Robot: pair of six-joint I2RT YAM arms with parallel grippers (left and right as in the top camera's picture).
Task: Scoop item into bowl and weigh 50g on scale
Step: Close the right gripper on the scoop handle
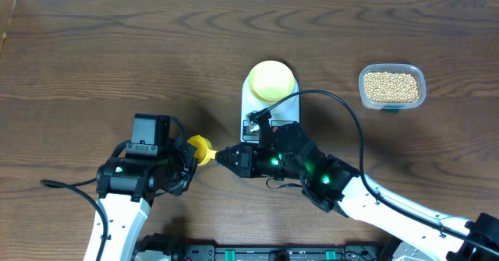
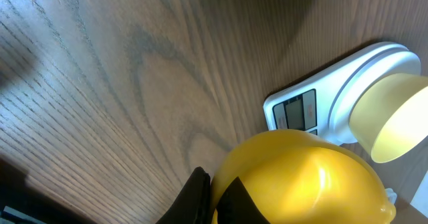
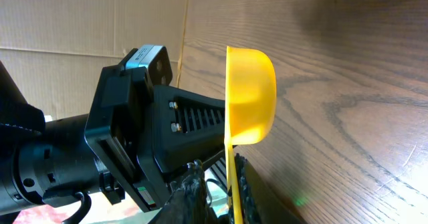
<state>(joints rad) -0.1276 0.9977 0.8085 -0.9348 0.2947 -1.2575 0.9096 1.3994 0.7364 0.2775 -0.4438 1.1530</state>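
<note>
The yellow scoop (image 1: 201, 148) is held off the table between my two grippers. My left gripper (image 1: 191, 153) is shut on the scoop's cup (image 2: 301, 177), its fingers (image 2: 215, 200) pinching the rim. My right gripper (image 1: 221, 157) is open with the scoop's thin handle (image 3: 231, 177) between its fingers (image 3: 217, 190), against one finger only. The scoop cup (image 3: 251, 97) shows no beans. The pale yellow bowl (image 1: 270, 79) stands on the white scale (image 1: 253, 109), also in the left wrist view (image 2: 391, 117), beside the scale's display (image 2: 297, 110). The beans (image 1: 391, 86) lie at the far right.
The beans sit in a clear plastic tub (image 1: 421, 80) at the back right. My right arm (image 1: 343, 187) crosses the table just in front of the scale. The left arm's body (image 3: 127, 137) fills the left of the right wrist view.
</note>
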